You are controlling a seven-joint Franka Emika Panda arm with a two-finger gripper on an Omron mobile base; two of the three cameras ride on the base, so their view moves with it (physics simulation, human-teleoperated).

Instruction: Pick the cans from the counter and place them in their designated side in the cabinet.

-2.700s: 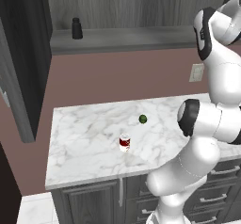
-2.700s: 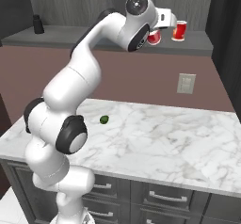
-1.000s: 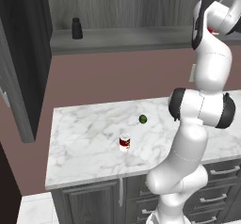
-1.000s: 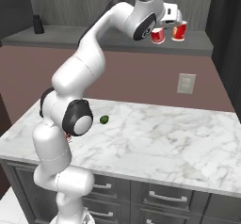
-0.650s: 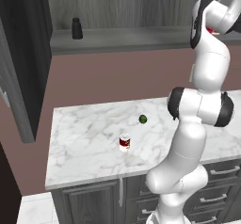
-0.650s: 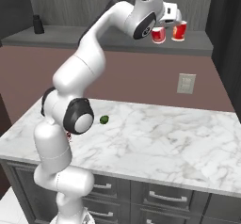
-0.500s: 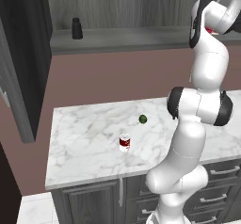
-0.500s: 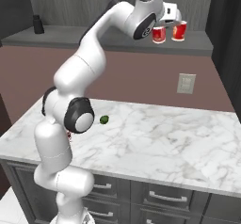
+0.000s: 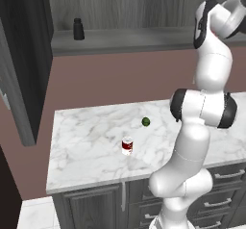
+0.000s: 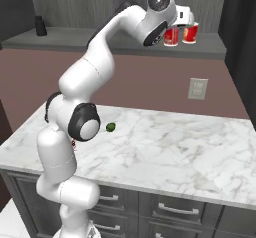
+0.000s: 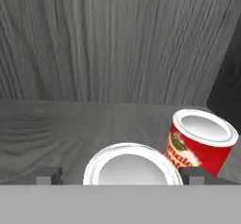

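Hand (image 11: pixel 120 175) around a red can (image 10: pixel 171 36) on the cabinet (image 10: pixel 125 2) shelf, just beside another can (image 11: pixel 201 141), near the shelf's right end.

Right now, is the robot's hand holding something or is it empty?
Gripper: its fingers stand on either side of a red can on the cabinet shelf; whether it is gripping or has let go cannot be told.

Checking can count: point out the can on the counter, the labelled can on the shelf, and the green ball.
Counter can (image 9: pixel 127 146), left base view, its side.
Labelled shelf can (image 11: pixel 200 142), hand view, label.
Green ball (image 9: pixel 146 121), left base view, centre.
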